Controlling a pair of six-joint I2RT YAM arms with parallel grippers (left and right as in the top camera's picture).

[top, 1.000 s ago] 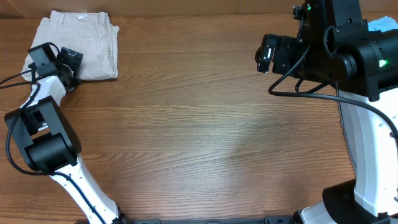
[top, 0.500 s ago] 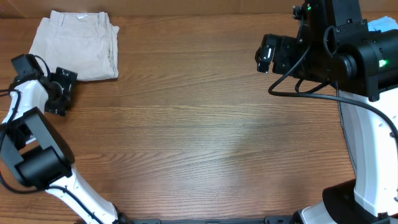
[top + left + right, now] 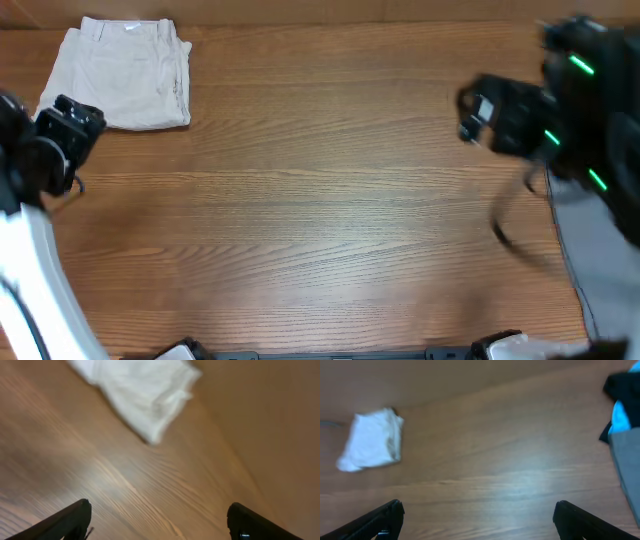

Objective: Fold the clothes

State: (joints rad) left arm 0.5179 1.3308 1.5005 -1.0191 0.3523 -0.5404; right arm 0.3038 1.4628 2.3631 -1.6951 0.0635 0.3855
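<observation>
The pale beige clothes (image 3: pixel 122 80) lie folded into a small rectangle at the table's far left corner. They also show in the left wrist view (image 3: pixel 140 390) and in the right wrist view (image 3: pixel 370 440). My left gripper (image 3: pixel 62 140) is open and empty, just left of and below the folded clothes, clear of them; its fingers show in the left wrist view (image 3: pixel 160 520). My right gripper (image 3: pixel 480 112) is open and empty, high above the table's right side; its fingers show in the right wrist view (image 3: pixel 477 517).
The brown wooden table (image 3: pixel 320 220) fills the view. A dark and light-blue thing (image 3: pixel 622 405) lies at the far right edge. A tan wall runs behind the table.
My left gripper has pulled back from the folded clothes, left and toward the front. My right arm has swung to the right and is blurred with motion.
</observation>
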